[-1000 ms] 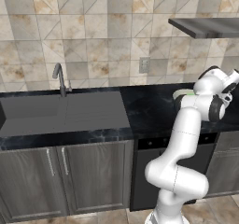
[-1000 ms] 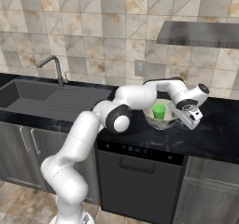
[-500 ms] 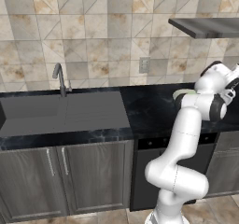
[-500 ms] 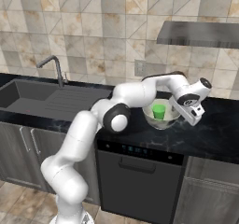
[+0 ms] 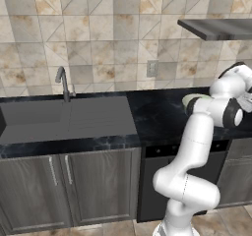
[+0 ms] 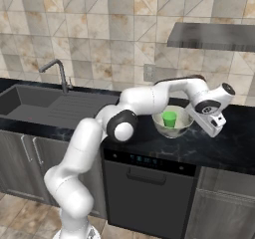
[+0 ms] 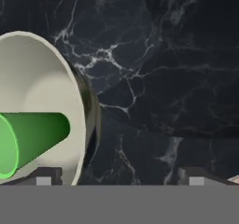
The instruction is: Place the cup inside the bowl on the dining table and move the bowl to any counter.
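The pale cream bowl (image 6: 180, 128) stands on the black marble counter (image 6: 229, 151), to the right of the sink. The green cup (image 6: 170, 118) stands upright inside it. In the hand view the bowl (image 7: 44, 83) shows at the left with the cup (image 7: 32, 136) in it. My gripper (image 6: 213, 126) hangs just right of the bowl, and its fingertips (image 7: 44, 176) stand wide apart, open (image 7: 120, 178), with nothing held. The bowl's near wall lies just inside the left fingertip. In the left base view my arm hides most of the bowl (image 5: 193, 99). The dining table is out of view.
The sink (image 5: 34, 117) with its faucet (image 5: 63, 82) is set into the counter at the left. A grey hood (image 6: 214, 36) hangs above the bowl, and a tiled wall closes the back. Bare marble (image 7: 163, 78) lies to the right of the bowl.
The jaws have spread from partly closed to wide open, letting go of the bowl's rim. The hand has shifted slightly away to the right. Bowl and cup stay put on the counter.
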Robot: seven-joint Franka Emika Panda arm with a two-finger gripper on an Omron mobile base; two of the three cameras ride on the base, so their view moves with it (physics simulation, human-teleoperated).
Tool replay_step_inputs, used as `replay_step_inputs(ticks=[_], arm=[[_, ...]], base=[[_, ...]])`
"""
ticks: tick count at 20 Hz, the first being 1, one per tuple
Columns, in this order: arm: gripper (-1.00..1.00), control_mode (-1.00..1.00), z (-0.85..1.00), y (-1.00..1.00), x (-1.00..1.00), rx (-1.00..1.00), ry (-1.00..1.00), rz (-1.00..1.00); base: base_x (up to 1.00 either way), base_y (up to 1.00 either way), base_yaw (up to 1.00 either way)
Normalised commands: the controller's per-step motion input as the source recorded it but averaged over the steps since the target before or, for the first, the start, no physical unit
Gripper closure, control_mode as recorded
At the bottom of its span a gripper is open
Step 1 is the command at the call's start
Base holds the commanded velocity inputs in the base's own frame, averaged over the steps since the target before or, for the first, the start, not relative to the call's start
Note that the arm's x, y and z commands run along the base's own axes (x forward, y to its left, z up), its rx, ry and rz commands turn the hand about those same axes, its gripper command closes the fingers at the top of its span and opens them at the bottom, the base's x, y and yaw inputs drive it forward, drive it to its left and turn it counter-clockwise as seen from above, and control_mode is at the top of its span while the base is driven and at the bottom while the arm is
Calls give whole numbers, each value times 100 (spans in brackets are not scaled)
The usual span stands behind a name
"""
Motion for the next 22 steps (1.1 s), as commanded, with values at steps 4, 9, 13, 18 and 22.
replay_step_inputs(ticks=[4, 9, 13, 18, 22], arm=[[-100, -100, 31, -6, -69, 0, 0, 0], [-100, -100, 45, 0, -74, 0, -1, 0], [-100, -100, 46, 0, -83, 0, -2, 1], [-100, -100, 24, 8, -80, -1, 0, 2], [-100, -100, 8, 23, -73, -3, 0, 3]], base=[[0, 0, 0], [0, 0, 0], [0, 0, 0], [0, 0, 0], [0, 0, 0]])
